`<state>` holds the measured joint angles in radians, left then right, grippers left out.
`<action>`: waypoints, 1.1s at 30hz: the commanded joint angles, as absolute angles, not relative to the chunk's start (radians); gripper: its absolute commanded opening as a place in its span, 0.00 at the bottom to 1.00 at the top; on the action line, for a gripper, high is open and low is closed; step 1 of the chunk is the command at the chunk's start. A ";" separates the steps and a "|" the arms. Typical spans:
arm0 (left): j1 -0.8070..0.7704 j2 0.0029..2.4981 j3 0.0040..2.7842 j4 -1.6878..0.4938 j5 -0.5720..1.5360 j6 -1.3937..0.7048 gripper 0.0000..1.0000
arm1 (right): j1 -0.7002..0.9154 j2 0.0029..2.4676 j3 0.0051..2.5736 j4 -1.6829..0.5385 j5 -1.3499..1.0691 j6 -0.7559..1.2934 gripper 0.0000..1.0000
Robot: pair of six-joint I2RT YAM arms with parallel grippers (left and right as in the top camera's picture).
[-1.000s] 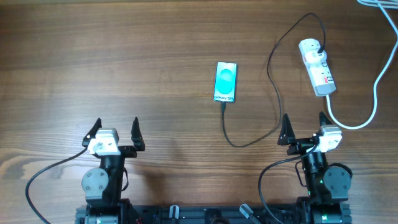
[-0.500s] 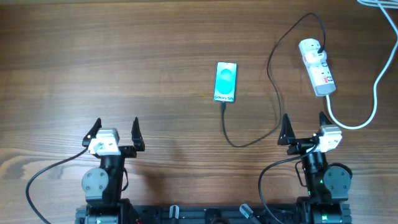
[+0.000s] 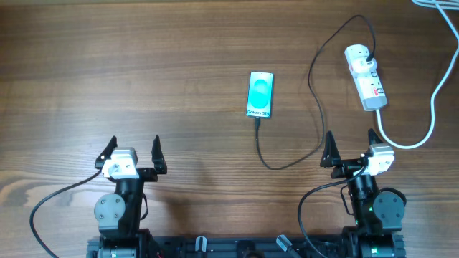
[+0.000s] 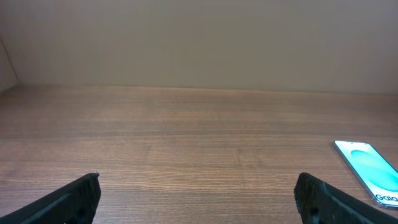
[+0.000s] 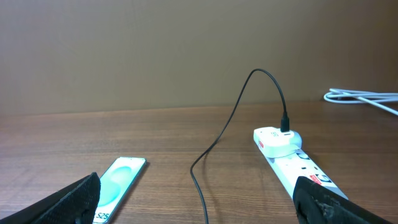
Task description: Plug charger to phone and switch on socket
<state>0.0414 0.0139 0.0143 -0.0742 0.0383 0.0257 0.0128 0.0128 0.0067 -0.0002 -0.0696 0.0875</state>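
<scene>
The phone (image 3: 260, 94) lies flat at the table's centre, its teal screen lit; it also shows in the left wrist view (image 4: 368, 163) and the right wrist view (image 5: 118, 180). The black charger cable (image 3: 314, 107) runs from the phone's near end, loops right and up to its white plug (image 3: 358, 53) seated in the white socket strip (image 3: 366, 77). The strip also shows in the right wrist view (image 5: 300, 165), with the cable (image 5: 214, 144). My left gripper (image 3: 133, 152) is open and empty at the near left. My right gripper (image 3: 349, 143) is open and empty, near the cable loop.
The strip's thick white cord (image 3: 430, 107) curves off the right side, with more white cord at the far right in the right wrist view (image 5: 364, 98). A plain wall stands beyond the table's far edge (image 4: 199, 87).
</scene>
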 commanded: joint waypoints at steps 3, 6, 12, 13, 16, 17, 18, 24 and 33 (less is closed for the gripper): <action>0.048 0.003 0.006 -0.075 0.036 0.048 1.00 | 0.019 0.004 0.005 0.001 -0.053 0.081 1.00; 0.048 0.003 0.006 -0.075 0.036 0.048 1.00 | 0.019 0.004 0.005 0.001 -0.053 0.081 0.99; 0.048 0.003 0.006 -0.075 0.036 0.048 1.00 | 0.019 0.004 0.005 0.001 -0.053 0.049 1.00; 0.048 0.003 0.006 -0.075 0.036 0.048 1.00 | 0.019 0.004 0.005 0.001 -0.053 0.040 1.00; 0.048 0.003 0.006 -0.075 0.036 0.048 1.00 | 0.019 0.004 0.005 0.000 -0.053 -0.010 1.00; 0.048 0.003 0.006 -0.075 0.036 0.048 1.00 | 0.018 0.004 0.005 0.000 -0.054 -0.023 1.00; 0.048 0.003 0.006 -0.075 0.036 0.048 1.00 | 0.018 0.004 0.005 0.000 -0.053 -0.023 1.00; 0.048 0.003 0.006 -0.075 0.036 0.048 1.00 | 0.018 0.004 0.005 0.000 -0.053 -0.023 1.00; 0.048 0.003 0.006 -0.075 0.036 0.048 1.00 | 0.014 0.004 0.005 0.000 -0.050 -0.015 1.00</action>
<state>0.0414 0.0139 0.0139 -0.0746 0.0383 0.0257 0.0124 0.0128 0.0067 -0.0002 -0.0696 -0.0059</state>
